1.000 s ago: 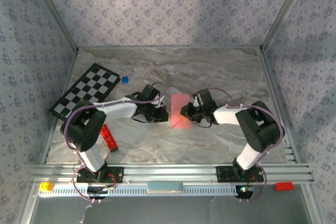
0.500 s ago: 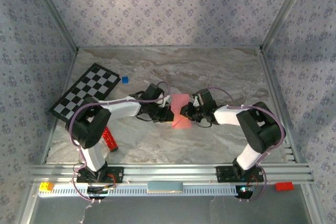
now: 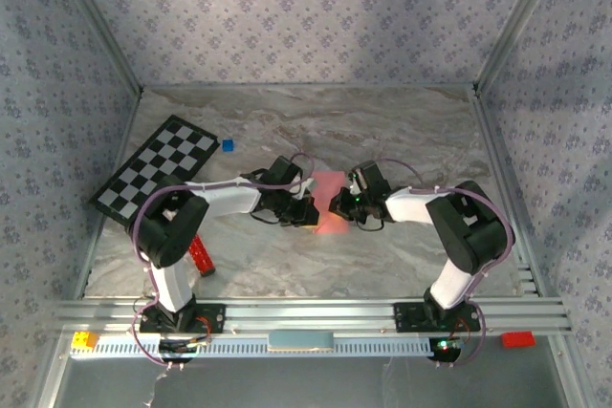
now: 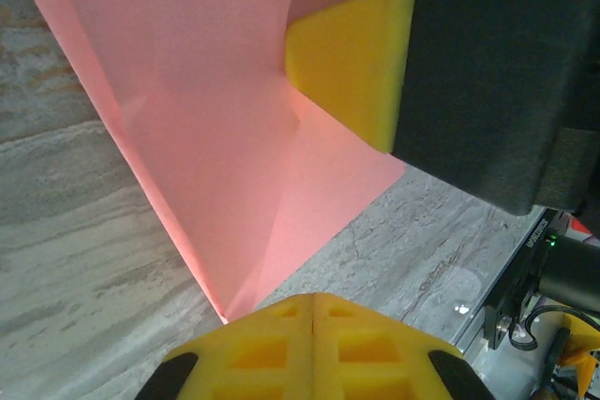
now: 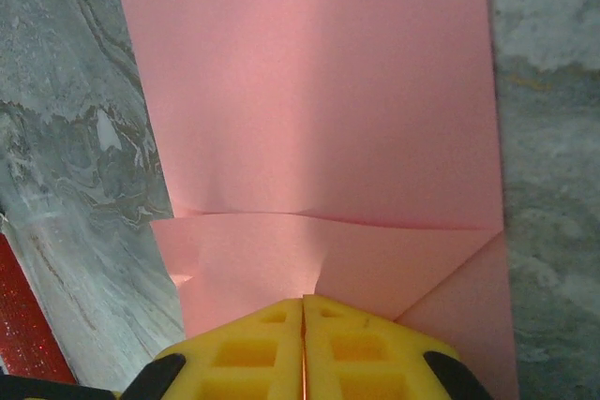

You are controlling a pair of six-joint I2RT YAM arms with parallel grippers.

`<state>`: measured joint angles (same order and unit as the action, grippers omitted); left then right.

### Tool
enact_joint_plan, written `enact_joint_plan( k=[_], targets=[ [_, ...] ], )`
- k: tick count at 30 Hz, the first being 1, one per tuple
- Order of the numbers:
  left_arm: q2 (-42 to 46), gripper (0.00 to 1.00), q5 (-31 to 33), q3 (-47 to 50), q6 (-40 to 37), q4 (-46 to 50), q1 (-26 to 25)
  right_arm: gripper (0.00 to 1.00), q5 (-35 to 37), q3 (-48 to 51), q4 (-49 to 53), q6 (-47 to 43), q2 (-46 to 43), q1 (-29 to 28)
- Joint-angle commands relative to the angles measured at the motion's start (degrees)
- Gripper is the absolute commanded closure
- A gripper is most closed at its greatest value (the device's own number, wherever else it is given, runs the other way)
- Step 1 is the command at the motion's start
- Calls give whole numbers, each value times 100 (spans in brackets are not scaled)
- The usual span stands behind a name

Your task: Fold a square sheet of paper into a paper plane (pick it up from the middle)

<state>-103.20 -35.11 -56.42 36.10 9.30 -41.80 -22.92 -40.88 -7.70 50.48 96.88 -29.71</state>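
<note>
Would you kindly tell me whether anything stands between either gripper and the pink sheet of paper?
Nothing visible does. The left gripper and the right gripper, both shut, sit at opposite edges of the square sheet of paper. The red glittery bar, the checkerboard and the blue cube lie apart, off to the left.

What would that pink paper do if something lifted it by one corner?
The paper would probably flop, since it looks thin and already bends at soft creases. On the smooth table it would likely slide when nudged, and might crumple.
</note>
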Motion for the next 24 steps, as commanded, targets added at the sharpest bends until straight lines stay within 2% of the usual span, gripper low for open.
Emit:
enact_joint_plan(
  k=[1,16,24],
  targets=[
    [-100,95,-7,17,-87,-36,-64,91,220,-58,411,-133,216,-17],
    [-296,95,27,144,-47,-244,-115,91,186,-47,425,-152,178,10],
    [-437,94,0,180,-46,-437,-114,80,-237,-25,-31,-267,-212,-16]
  ],
)
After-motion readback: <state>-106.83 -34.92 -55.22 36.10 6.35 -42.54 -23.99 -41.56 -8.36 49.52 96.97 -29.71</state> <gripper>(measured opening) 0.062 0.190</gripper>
